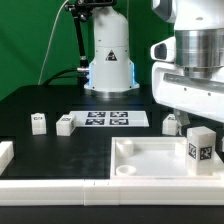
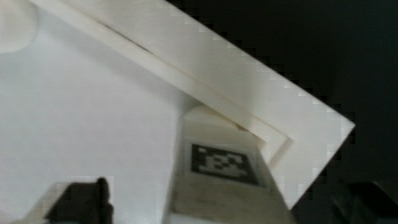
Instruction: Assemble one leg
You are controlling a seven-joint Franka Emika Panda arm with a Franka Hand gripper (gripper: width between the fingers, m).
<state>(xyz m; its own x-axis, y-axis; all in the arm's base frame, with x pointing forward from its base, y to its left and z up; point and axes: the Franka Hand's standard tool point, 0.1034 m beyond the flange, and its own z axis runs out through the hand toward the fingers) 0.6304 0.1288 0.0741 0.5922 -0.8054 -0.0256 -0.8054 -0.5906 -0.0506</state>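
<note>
One white oblong leg (image 1: 199, 148), tagged black-and-white, stands upright in the tray (image 1: 140, 160); gripper state unclear.

Robotics lab bench, black table (image 1: 40, 100), green backdrop (image 1: 30, 30), white robot arm base (image 1: 108, 55), marker board (image 1: 106, 119) of printed tags, tagged white parts, apparently cables behind

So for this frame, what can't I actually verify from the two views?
- Tool state: in the exterior view the arm's housing hides the tool; the wrist view shows only two dark fingertips at the picture's edge.
- Whether the leg standing in the tray is gripped: contact is hidden.
- Tag pattern on the leg: blurred in the wrist view.
- Marker board tags: too small to read.
</note>
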